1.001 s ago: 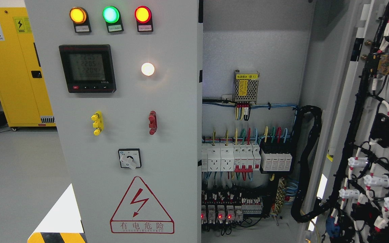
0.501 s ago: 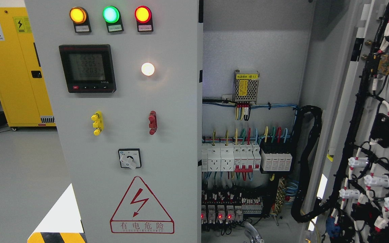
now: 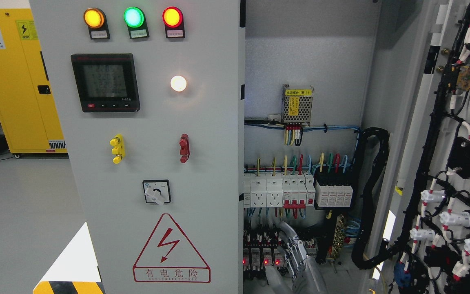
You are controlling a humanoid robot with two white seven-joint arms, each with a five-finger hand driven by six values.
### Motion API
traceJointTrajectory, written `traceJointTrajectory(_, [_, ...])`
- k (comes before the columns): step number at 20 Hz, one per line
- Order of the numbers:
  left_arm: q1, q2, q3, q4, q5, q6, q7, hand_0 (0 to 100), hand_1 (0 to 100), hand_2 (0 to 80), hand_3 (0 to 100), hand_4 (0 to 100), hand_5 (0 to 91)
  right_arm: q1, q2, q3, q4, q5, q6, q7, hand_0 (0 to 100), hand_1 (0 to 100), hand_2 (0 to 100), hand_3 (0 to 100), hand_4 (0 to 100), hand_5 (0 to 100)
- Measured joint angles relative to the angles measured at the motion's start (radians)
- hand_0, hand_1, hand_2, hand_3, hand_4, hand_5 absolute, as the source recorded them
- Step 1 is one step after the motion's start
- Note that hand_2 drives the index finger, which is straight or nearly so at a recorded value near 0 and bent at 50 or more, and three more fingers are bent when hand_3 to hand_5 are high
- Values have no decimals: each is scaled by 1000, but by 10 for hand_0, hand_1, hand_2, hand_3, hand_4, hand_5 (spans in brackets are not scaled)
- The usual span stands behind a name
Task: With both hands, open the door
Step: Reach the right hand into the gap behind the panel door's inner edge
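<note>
The left cabinet door (image 3: pixel 202 122) is a grey panel, closed, carrying three indicator lamps, a meter (image 3: pixel 105 82), a rotary switch (image 3: pixel 156 192) and a red warning triangle. The right door (image 3: pixel 455 163) stands swung open at the far right, its wired inner face showing. My right hand (image 3: pixel 294 251) rises from the bottom edge inside the open cabinet, just right of the left door's free edge (image 3: pixel 241 183). Its fingers are extended and hold nothing, with the tips in front of the lower relay row. The left hand is out of sight.
Inside the cabinet are a breaker row (image 3: pixel 296 190), relays with red lights (image 3: pixel 265 257), a small power supply (image 3: pixel 297 104) and a black cable conduit (image 3: pixel 371 196). A yellow safety cabinet (image 3: pixel 18 81) stands back left on the grey floor.
My right hand has come up from below the bottom edge into the open cabinet; one second ago it was not in view. The doors have not moved.
</note>
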Motion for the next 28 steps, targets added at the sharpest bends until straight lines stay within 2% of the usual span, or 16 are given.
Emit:
traceJointTrajectory(10, [-2,-6,0,-2,0,0,0,120,556,0,0,0,0,-175,29,-18,58,6,77,7,0,500,40,0,0,0])
traceJointTrajectory(16, [-6,-14,0,-3,0,0,0,120,556,0,0,0,0,-274,38,-28,113,5,158,16,0,500,40,0,0,0])
traceJointTrajectory(24, [-13,-23,-1,-4,-1,0,0,120,556,0,0,0,0,-376,45,-41,189,1,175,30,0,500,40,0,0,0])
traceJointTrajectory(28, [-16,-27,-1,-5,-1,0,0,120,556,0,0,0,0,-417,46,-50,225,-1,188,80,0,500,40,0,0,0])
